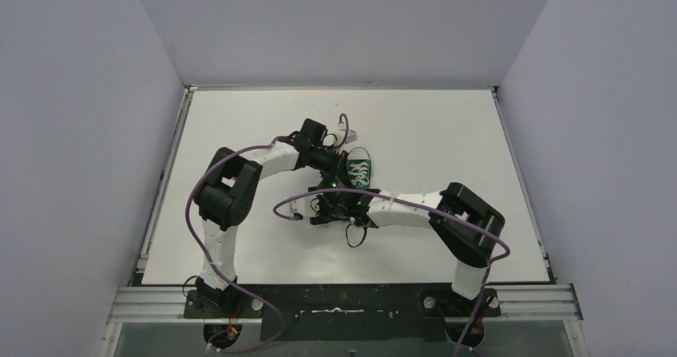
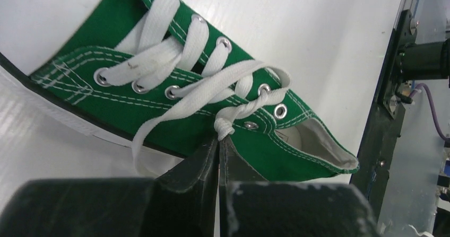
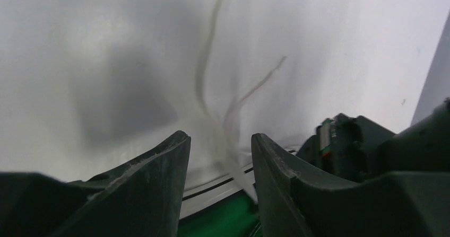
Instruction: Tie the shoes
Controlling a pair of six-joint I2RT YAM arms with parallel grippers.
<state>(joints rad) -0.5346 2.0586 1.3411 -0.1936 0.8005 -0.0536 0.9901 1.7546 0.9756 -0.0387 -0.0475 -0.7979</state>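
The green sneaker (image 1: 360,172) with white laces lies mid-table, toe pointing away from the arm bases. In the left wrist view the shoe (image 2: 175,123) fills the frame, with a loose lace loop (image 2: 139,141) hanging over its side. My left gripper (image 2: 219,140) is shut on a knotted lace end (image 2: 225,124) beside the top eyelets; it sits at the shoe's left side (image 1: 342,168). My right gripper (image 3: 218,137) is open just off the shoe's left side. A blurred white lace strand (image 3: 233,110) runs between its fingers, and green canvas (image 3: 223,221) shows below.
White walls enclose the table (image 1: 447,133) on three sides. A dark frame (image 2: 390,120) with a purple cable (image 2: 432,110) stands beyond the shoe's heel. The left arm's dark wrist with a green light (image 3: 339,141) is close to my right gripper's right side.
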